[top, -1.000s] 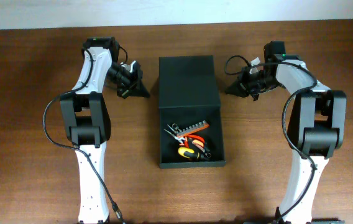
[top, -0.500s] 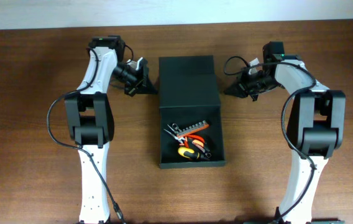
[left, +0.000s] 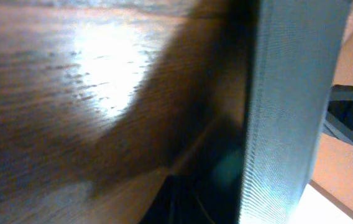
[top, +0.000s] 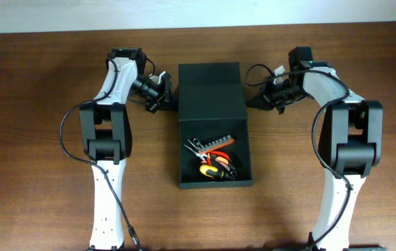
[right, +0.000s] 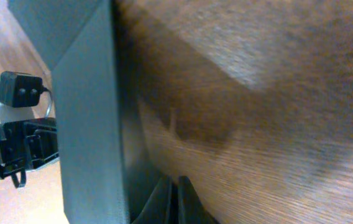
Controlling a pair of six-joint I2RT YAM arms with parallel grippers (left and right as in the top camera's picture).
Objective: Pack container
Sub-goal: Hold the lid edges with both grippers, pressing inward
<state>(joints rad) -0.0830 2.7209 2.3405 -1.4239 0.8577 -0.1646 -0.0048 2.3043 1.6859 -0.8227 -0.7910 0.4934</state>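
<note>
The left gripper (top: pixel 166 103) and the right gripper (top: pixel 252 102) are both pinching together on nothing, each pointing at the container (top: pixel 209 84) sitting just beside it, between them.

I have the left gripper (top: pixel 169 103) and right gripper (top: pixel 253 102) tight beside the lid (top: pixel 209 87), one each side. From above the box (top: pixel 215 184) is open, with tools (top: pixel 212 156) on its floor.
</note>
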